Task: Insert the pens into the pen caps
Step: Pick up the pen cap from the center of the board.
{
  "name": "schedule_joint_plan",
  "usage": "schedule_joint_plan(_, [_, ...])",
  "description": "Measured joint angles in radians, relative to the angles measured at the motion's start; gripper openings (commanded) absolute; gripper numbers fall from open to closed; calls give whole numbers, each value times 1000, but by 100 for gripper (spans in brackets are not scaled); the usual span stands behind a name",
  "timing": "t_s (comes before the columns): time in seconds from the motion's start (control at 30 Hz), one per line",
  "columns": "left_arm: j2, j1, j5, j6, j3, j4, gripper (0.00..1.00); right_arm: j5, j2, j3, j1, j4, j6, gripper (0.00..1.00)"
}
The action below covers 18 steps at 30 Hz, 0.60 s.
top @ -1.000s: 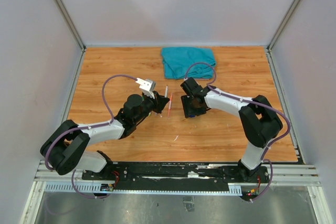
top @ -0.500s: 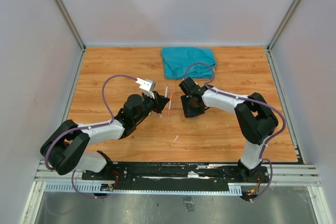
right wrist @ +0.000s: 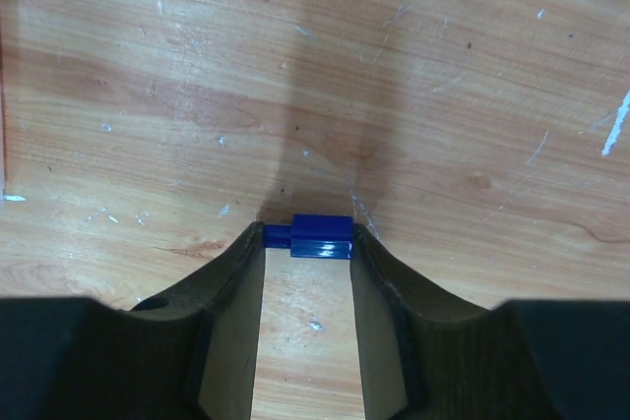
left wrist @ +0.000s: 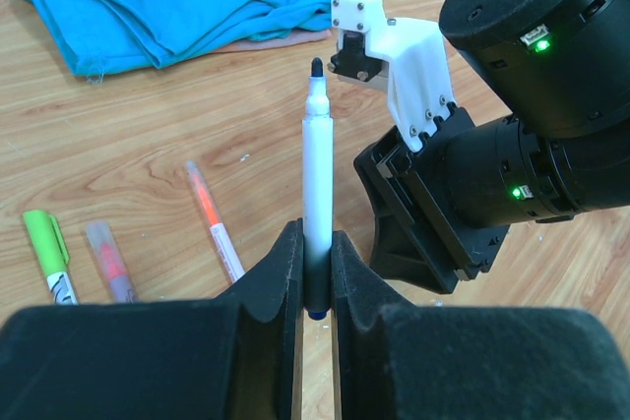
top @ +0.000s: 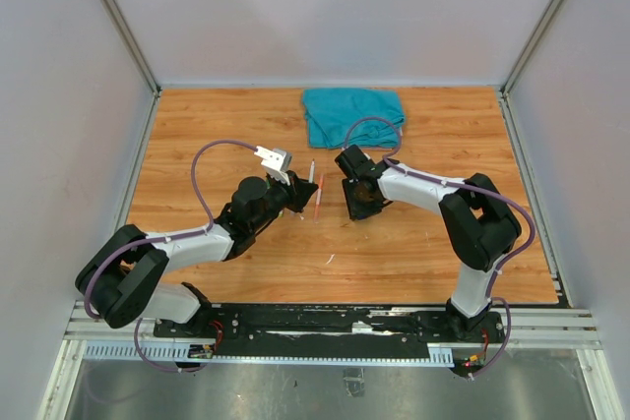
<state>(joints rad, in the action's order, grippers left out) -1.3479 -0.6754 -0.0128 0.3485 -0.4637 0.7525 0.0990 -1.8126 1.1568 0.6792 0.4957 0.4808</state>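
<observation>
A wooden tabletop [top: 197,125] with warm orange-brown grain fills the middle of the top view. In the right wrist view its surface shows fine pale scratches and flecks. A crumpled teal cloth [top: 352,115] lies at the table's far edge, upper centre of the frame. It appears in the upper left of the left wrist view. Pale grey walls [top: 325,7] close in three sides, with slanting aluminium posts [top: 118,22] at the corners. A slotted metal rail [top: 325,327] runs along the bottom.

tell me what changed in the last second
The right arm swung slightly left, and the right claw narrowed onto the blue cap lying on the table. The left claw stayed shut on the white pen; the loose pens and teal cloth did not move.
</observation>
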Motion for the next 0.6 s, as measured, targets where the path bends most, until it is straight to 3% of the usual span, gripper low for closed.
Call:
schedule_joint_plan(0.27, [0, 0, 2, 0, 0, 0, 1, -40, 31, -36, 0, -34, -124, 25])
schedule_joint_plan(0.6, [54, 0, 85, 9, 19, -7, 0, -200, 154, -129, 66, -46, -431, 23])
